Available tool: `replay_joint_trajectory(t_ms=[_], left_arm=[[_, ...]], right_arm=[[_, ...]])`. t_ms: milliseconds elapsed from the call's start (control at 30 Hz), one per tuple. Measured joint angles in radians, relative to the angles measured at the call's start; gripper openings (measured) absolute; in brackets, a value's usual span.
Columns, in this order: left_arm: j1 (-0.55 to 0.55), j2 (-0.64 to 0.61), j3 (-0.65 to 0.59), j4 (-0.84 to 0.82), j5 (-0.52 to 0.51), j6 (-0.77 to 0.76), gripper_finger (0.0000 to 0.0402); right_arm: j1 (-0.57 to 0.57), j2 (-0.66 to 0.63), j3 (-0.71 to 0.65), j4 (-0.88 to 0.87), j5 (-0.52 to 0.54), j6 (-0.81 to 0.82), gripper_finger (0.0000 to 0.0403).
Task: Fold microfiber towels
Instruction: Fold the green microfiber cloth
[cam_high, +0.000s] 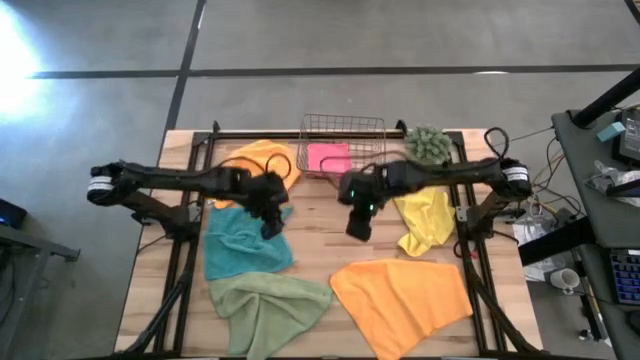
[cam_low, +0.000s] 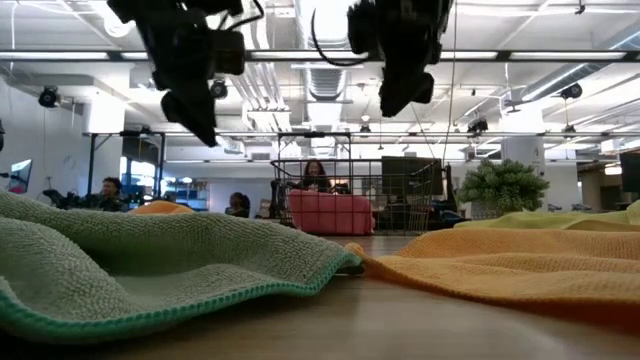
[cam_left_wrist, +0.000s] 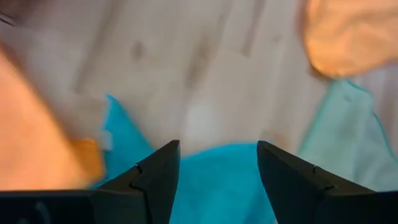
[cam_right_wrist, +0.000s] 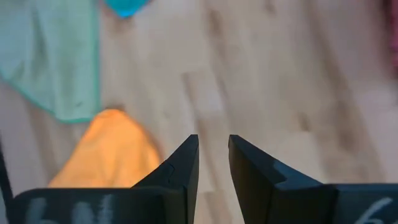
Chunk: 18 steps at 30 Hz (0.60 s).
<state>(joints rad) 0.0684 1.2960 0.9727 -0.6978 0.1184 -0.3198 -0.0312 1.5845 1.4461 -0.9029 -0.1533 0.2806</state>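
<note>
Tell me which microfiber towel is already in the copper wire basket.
The pink microfiber towel: it alone lies inside the copper wire basket. The two orange, teal, sage green and yellow towels are all spread on the wooden table.

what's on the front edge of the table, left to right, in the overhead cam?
sage green towel → orange towel

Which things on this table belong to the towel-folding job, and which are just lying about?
Job: orange towels, pink towel, teal towel, green towel, yellow towel, basket.
Lying about: plant.
</note>
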Motion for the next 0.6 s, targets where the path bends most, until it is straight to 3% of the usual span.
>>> replay_joint_trajectory(t_ms=[333, 600], left_arm=[[-0.293, 0.01, -0.035, 0.061, -0.027, -0.21, 0.0198], [-0.448, 0.022, -0.034, 0.083, -0.033, -0.375, 0.0198]], right_arm=[[0.226, 0.082, -0.001, 0.141, 0.023, -0.098, 0.0079], [0.312, 0.157, -0.001, 0.2, 0.024, -0.223, 0.0089]])
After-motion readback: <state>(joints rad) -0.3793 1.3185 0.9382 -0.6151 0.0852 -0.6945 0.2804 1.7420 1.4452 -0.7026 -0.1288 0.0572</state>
